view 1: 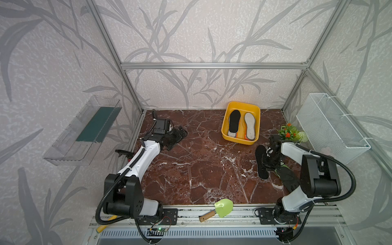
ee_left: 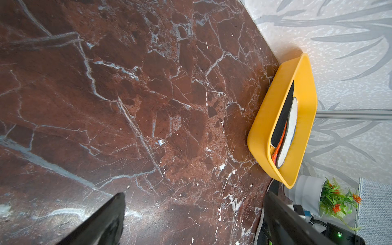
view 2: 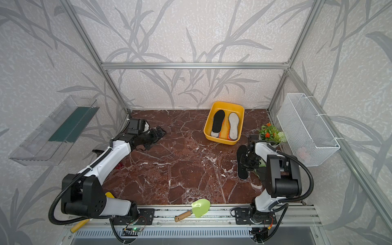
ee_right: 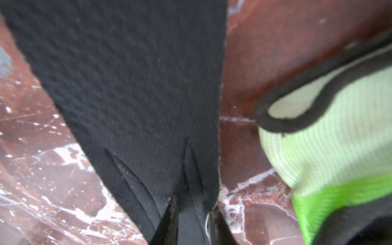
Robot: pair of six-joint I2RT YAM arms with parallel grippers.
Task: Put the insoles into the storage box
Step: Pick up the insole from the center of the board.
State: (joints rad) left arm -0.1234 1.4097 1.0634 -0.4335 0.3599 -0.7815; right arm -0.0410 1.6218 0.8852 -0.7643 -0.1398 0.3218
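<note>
The right gripper (ee_right: 194, 204) is clamped on an edge of the black insole (ee_right: 127, 84), and the fabric puckers between its tips. A green glove (ee_right: 328, 137) lies just beside it. In both top views this insole sits at the right of the table (view 1: 191, 169), its long axis running up and down the frame (whether it has left the surface I cannot tell). The box (view 1: 244, 106) lies above and slightly left of it, against the back wall. It is turned nearly the same way, so little rotation should be needed. It already holds several insoles (view 1: 249, 125). The left gripper (view 1: 179, 133) gapes empty far to the left, so the right arm is clearly nearer.
</note>
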